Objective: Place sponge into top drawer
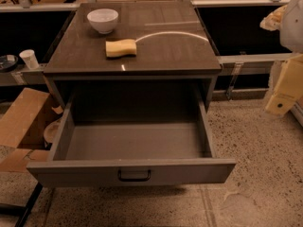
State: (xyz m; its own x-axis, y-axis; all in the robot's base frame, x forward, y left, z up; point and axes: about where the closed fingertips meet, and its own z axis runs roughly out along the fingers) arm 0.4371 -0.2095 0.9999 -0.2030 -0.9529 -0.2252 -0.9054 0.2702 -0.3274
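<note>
**Drawer open, sponge not yet picked up, pincer off to the side**

The pincer point(283, 91) hangs at the far right edge of the view, beside the table and level w/ the gap between tabletop and drawer. Most of it is cut off by the frame, so I can't tell whether it's wide or narrow. It holds nothing that shows.

The sponge point(121, 48) lies flat on the table point(165, 46), well apart from the pincer, up and to its left in the view. It's near the front edge, prob. so it's an easy reach from above. The white bowl point(102, 20) sits farther from the pincer than the sponge, just behind it and not touching, so there's room for a grasp.

The top drawer point(132, 143) is below and left of the pincer, pulled right out w/ its floor bare. The handle point(134, 175) faces the camera. Open that far, it clears the tabletop overhang, so a straight drop should work.

Judgement: the pick isn't started. The next move needs a long reach across to the sponge, then a carry fwd & down.
</note>
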